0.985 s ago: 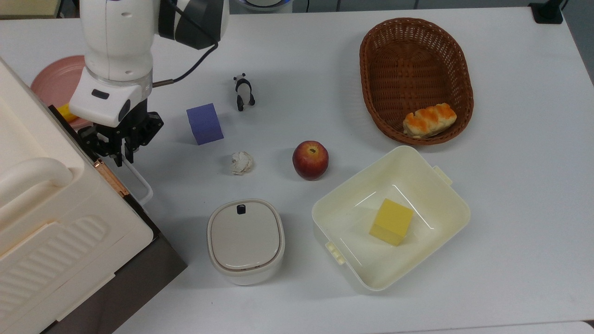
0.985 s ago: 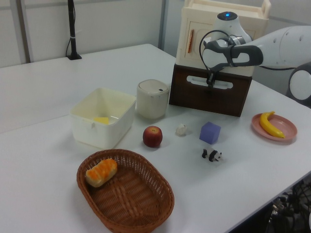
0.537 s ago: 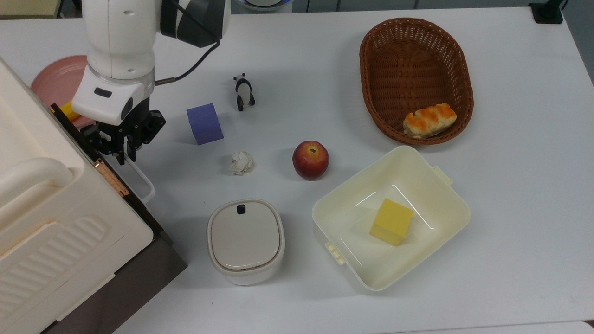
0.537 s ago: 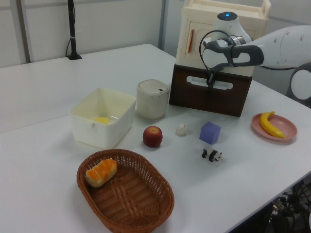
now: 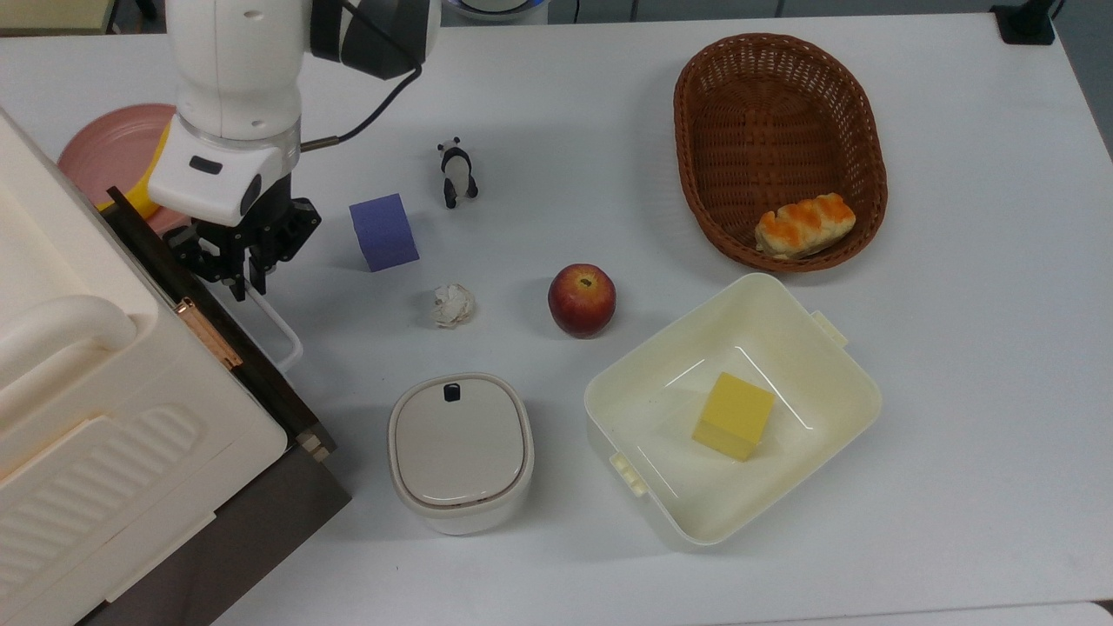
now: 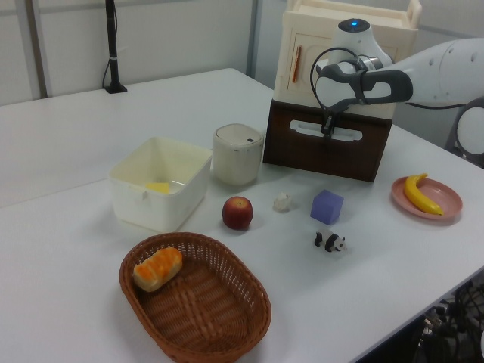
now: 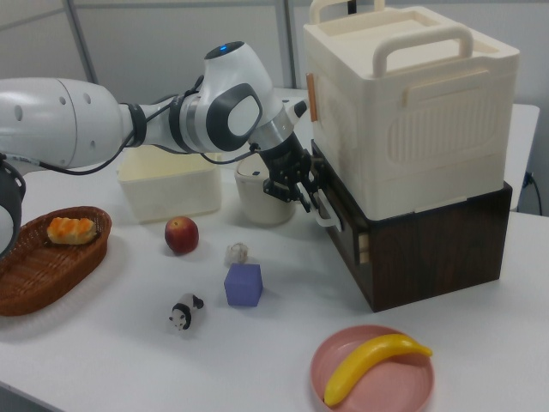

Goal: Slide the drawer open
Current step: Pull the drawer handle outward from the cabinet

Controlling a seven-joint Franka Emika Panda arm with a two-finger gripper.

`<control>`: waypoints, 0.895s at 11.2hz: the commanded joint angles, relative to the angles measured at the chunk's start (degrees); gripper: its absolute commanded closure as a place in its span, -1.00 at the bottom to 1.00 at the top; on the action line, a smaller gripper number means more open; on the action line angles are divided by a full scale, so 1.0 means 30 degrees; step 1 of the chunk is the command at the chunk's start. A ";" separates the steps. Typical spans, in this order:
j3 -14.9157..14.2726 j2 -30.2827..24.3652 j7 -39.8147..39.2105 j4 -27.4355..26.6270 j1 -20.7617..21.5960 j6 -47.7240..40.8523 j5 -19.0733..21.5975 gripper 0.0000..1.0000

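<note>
The drawer (image 5: 276, 389) is the dark brown front strip under the cream cabinet at the top view's left. A short piece of light wood shows at its near corner (image 5: 315, 446), so it stands out a little from the cabinet. My gripper (image 5: 246, 285) is shut on the middle of the drawer's white loop handle (image 5: 291, 341). In the left view the gripper (image 6: 327, 130) hangs in front of the dark drawer front (image 6: 302, 155). The right view has the gripper (image 7: 302, 199) on the handle (image 7: 324, 211), with a light-wood edge (image 7: 364, 249) behind the front panel.
A purple cube (image 5: 383, 231), toy panda (image 5: 456, 172), crumpled paper (image 5: 453, 305) and apple (image 5: 581, 300) lie to the top view's right of the drawer. A lidded pot (image 5: 459, 450) stands near its corner. Cream tub (image 5: 835, 365), wicker basket (image 5: 696, 130) and pink plate (image 5: 109, 143) with banana surround.
My gripper has moved toward the top view's right with the handle in it. The drawer front has slid out a little, and its light-wood side now shows.
</note>
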 commanded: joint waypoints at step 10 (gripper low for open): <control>0.0543 -0.1982 0.0693 -0.2094 0.0638 -0.1229 -0.0059 1.00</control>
